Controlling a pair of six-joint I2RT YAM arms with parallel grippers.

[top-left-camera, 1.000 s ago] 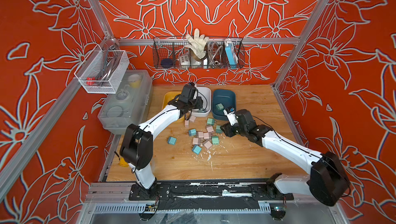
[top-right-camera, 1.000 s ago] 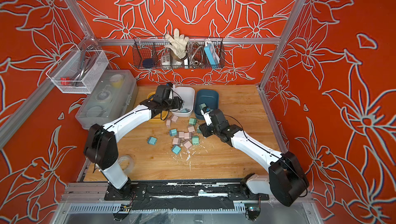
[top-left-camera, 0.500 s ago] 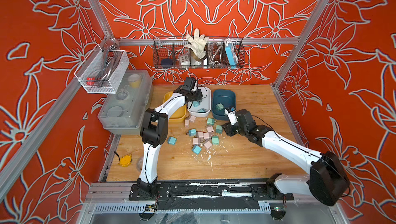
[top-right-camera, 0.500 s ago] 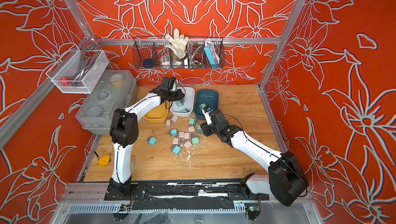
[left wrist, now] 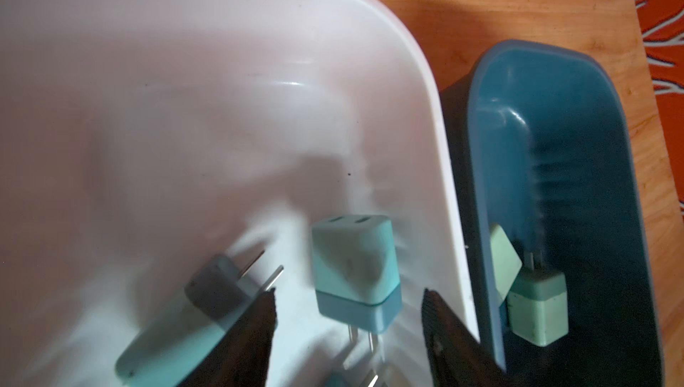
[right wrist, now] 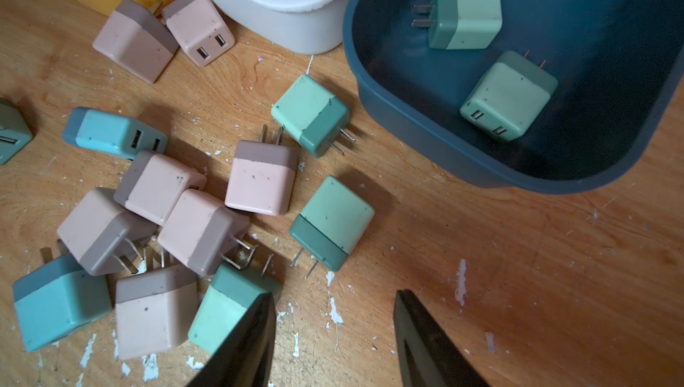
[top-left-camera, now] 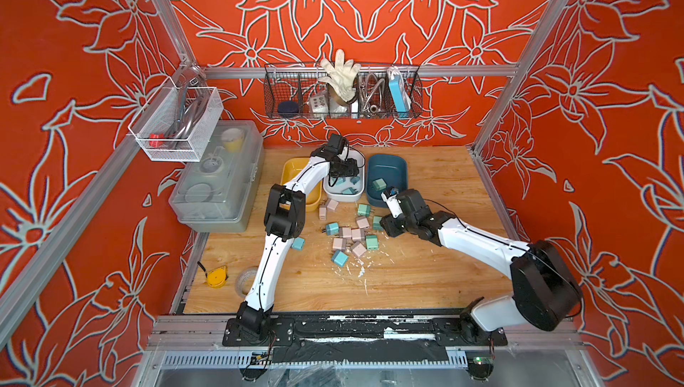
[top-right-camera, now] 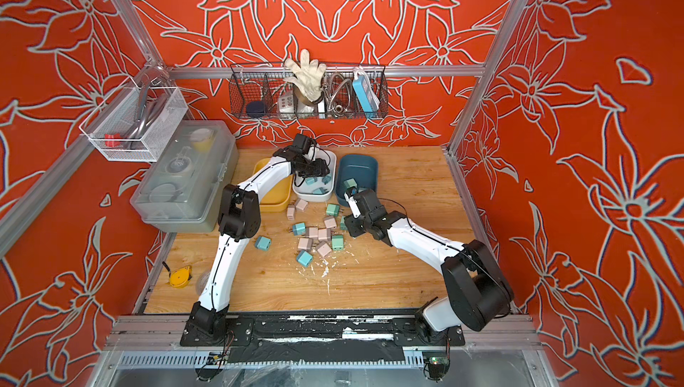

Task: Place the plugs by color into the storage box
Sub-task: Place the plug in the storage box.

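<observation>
Left tool (left wrist: 348,294) hangs open and empty over the white bin (left wrist: 185,70) for blue plugs (left wrist: 355,274); right tool (right wrist: 335,292) likewise over the pile (right wrist: 259,181).

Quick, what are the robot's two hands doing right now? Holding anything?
Left gripper: open, holding nothing, over a blue plug in the white bin.
Right gripper: open, empty, above the table.

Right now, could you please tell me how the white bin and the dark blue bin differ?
The white bin holds light blue plugs; the dark blue bin holds two mint green plugs. The left gripper hangs over the white bin, fingers apart; the right gripper hangs beside the dark blue bin, over the table. Both are open, round-cornered tubs standing side by side.
</observation>
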